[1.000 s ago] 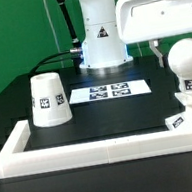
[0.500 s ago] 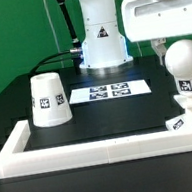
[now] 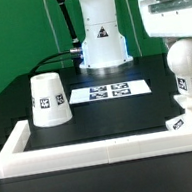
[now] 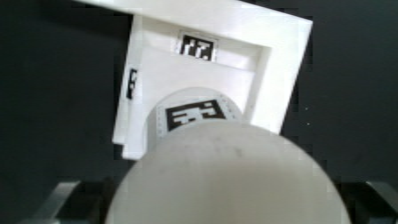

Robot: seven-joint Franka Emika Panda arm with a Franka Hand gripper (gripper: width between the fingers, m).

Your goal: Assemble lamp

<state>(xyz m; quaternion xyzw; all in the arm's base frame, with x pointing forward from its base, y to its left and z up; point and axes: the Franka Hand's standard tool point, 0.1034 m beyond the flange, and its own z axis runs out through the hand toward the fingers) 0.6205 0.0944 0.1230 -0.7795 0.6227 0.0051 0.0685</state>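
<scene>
My gripper (image 3: pixel 180 41) reaches down from the upper part of the exterior view's right and is shut on the round white bulb (image 3: pixel 187 65), which has a tag on its neck. The bulb stands upright over the flat white base (image 3: pixel 185 121) near the front right corner. In the wrist view the bulb (image 4: pixel 222 175) fills the space between my dark fingers (image 4: pixel 71 197), with the tagged base (image 4: pixel 199 75) below it. The tapered white shade (image 3: pixel 47 99) stands wide end down at the left, far from my gripper.
The marker board (image 3: pixel 108 90) lies in the middle in front of the white robot pedestal (image 3: pixel 99 28). A raised white rim (image 3: pixel 92 146) borders the black table along the front and left.
The gripper body has stayed roughly in place. The bulb stays over the base, turning in place.
</scene>
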